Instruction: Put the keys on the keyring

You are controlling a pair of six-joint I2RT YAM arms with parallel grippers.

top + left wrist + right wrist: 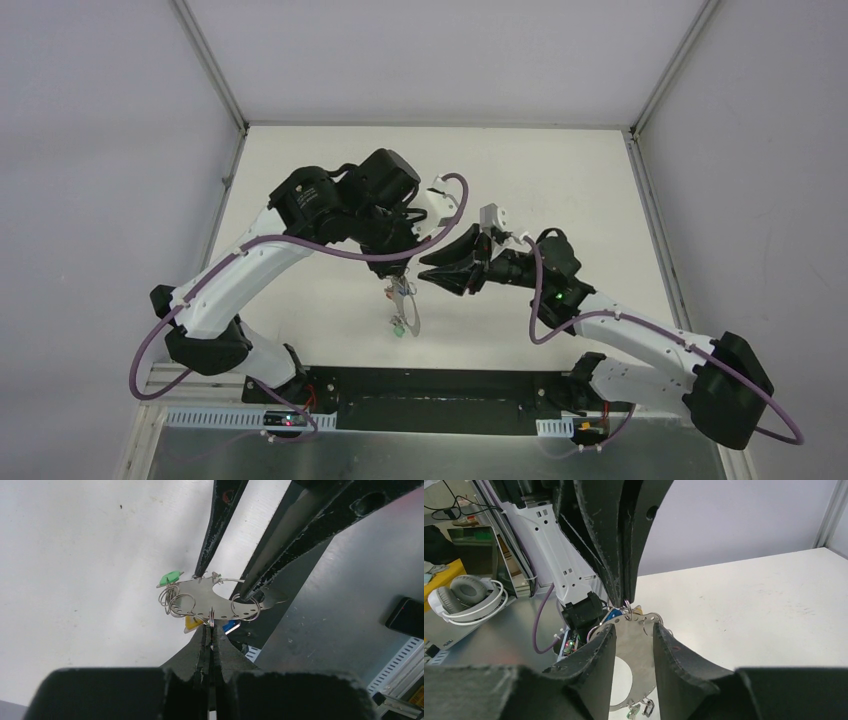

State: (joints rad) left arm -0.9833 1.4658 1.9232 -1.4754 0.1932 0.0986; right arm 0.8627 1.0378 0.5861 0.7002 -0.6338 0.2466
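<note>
The keyring point(200, 597), a flat silvery crescent-shaped metal plate with a row of small holes along its curved edge and a round cut-out in its inner side, hangs in the air above the white table top point(560, 180), held by the left gripper alone. Directly at the keyring's holed edge, the left gripper point(210, 630) has its black jaws pressed together, pinching a small wire ring that passes through one of the holes. On the opposite side of the keyring, the right gripper point(634, 627) has its black jaws apart, with the keyring just beyond their tips, not yet between them. Several thin wire rings point(181, 605) hang through the keyring's holes. A small green plastic tag point(170, 577) sticks out from one end of the keyring, and a yellow plastic tag point(191, 624) and a blue plastic tag point(230, 626) show just behind its holed edge. No separate keys can be made out.
</note>
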